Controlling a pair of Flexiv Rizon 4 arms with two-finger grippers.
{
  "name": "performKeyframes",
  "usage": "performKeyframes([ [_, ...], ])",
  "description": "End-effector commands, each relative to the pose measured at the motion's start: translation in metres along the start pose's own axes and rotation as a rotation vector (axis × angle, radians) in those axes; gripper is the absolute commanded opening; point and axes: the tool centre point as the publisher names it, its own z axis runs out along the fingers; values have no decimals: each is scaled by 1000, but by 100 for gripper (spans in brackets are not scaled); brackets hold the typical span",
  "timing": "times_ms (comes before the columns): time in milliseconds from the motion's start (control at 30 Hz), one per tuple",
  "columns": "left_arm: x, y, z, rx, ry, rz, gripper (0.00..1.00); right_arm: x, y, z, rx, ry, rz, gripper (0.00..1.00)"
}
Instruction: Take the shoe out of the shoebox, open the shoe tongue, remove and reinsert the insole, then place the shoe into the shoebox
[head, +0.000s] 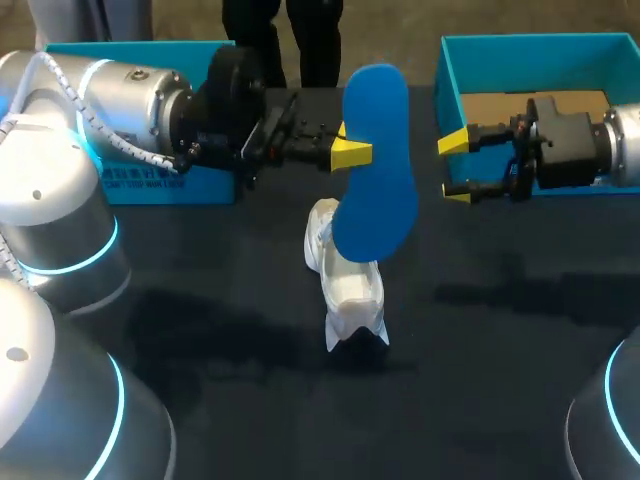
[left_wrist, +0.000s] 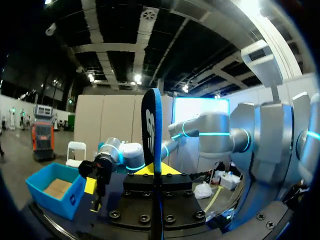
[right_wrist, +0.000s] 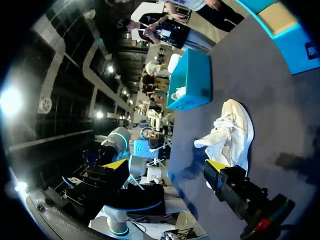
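Dim scene; overhead lamp glare; soft shadows on dark table (head: 250, 400).

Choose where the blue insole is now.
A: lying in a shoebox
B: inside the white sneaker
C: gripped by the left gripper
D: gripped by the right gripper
C: the left gripper is shut on the blue insole, holding it up on end, while the white sneaker lies on the table and the right gripper is open.

my left arm (head: 130, 95): silver shell, cyan ring glowing, white ribbed hose (head: 65, 88) running along it
my right arm (head: 625, 140): silver, ending in black wrist block
my right gripper (head: 457, 165): black fingers wearing yellow tips
my left mount plate (left_wrist: 175, 200): black, round screws (left_wrist: 145, 218) showing
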Motion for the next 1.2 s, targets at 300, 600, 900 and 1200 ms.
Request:
performKeyframes([
  [300,-15,0,-13,-105,-4,360,0,0,-2,-1,-24,8,-3,100],
  [600,-15,0,-13,-105,-4,360,0,4,-4,-3,-34,5,10,100],
  [900,-24,14,-12,-181,79,801,0,24,-5,-6,18,0,38,100],
  [1200,-39,37,-15,-329,226,1332,0,30,-5,-4,25,7,50,100],
])
